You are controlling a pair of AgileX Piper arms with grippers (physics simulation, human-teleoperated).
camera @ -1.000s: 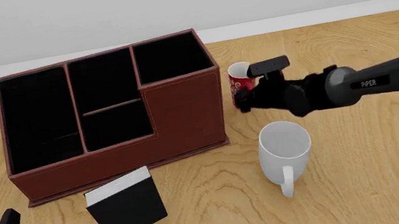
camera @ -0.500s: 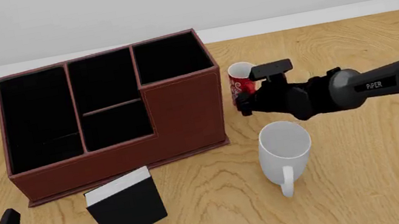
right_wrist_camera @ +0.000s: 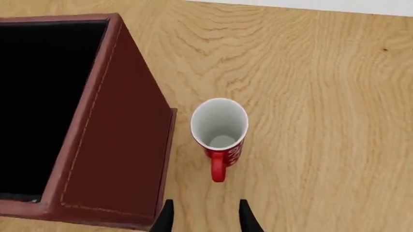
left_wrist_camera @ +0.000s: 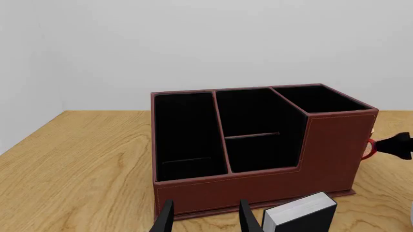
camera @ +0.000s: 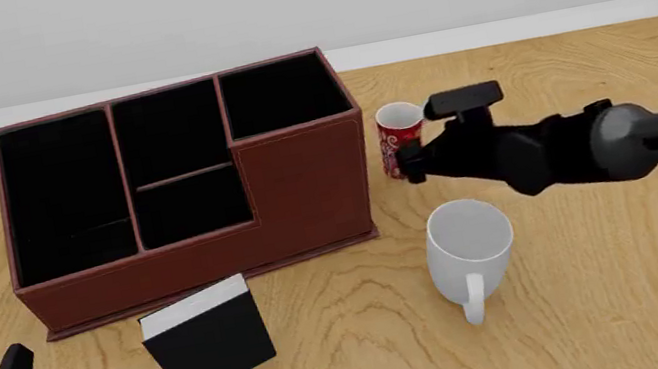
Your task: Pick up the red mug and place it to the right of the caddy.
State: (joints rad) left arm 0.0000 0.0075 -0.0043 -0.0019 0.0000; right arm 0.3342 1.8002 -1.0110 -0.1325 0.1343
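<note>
My right tool point(right_wrist_camera: 201, 216) is open and holds nothing, its fingers apart just behind the handle of the red mug point(right_wrist_camera: 220, 131). The mug stands upright on the worktop point(camera: 616, 276), just beside the caddy point(camera: 174, 186) on its right wall, apart from it. A white mug point(camera: 468, 245) stands nearer me. My left tool point(left_wrist_camera: 201, 220) is open, empty, facing the caddy's front.

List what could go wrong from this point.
1. The red mug stands very close to the caddy; the right gripper could bump either while leaving.
2. The white mug sits just below the right arm's path and may get knocked.
</note>
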